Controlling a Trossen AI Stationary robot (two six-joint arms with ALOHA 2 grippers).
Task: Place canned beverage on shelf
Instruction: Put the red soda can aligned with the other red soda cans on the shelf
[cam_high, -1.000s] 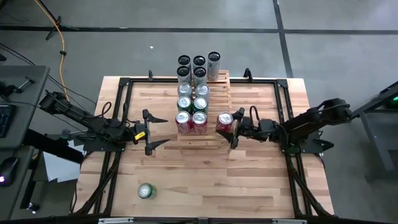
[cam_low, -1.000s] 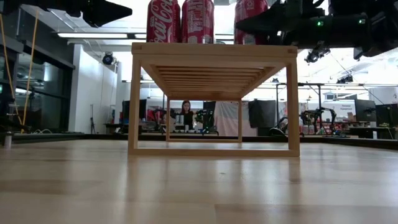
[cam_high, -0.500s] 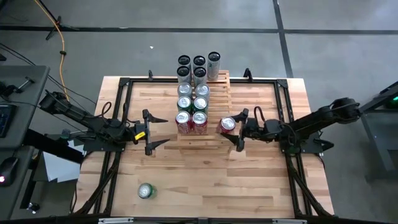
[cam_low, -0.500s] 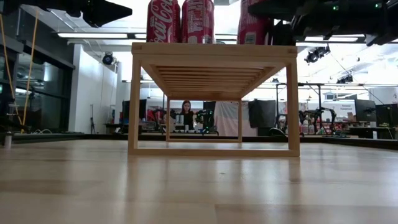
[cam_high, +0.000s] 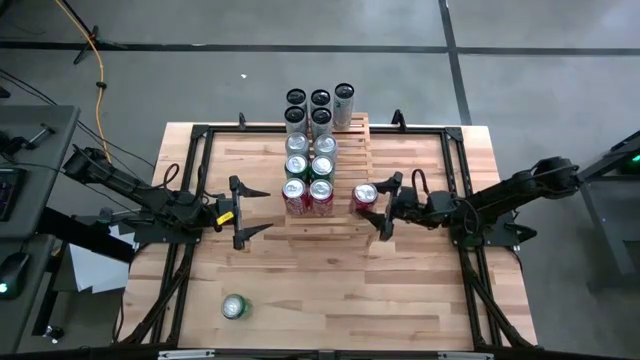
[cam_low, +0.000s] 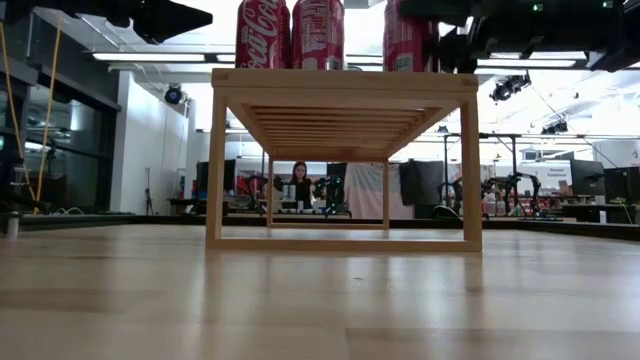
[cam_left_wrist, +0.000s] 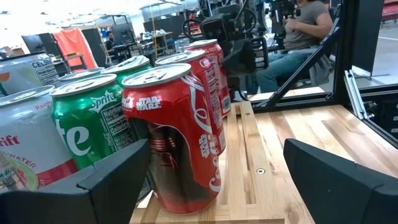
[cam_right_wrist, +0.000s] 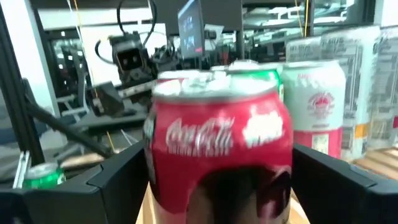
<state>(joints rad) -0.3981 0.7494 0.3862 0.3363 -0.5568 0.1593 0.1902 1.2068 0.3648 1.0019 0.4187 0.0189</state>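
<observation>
Several cylindrical cans (cam_high: 308, 165) on slatted shelf (cam_high: 345, 215).

Glossy metal cans (cam_high: 320, 188); pale matt wood-slat shelf (cam_high: 340, 222); smooth wooden tabletop (cam_high: 330, 290).

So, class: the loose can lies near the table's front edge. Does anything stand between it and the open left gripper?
Nothing visible does. The left gripper hangs open beside the shelf, and only bare tabletop separates it from the loose can.

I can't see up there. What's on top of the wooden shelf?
Drink cans in rows on the shelf: red Coca-Cola cans in front, green Sprite cans behind. Some farther cans' labels are visible.
</observation>
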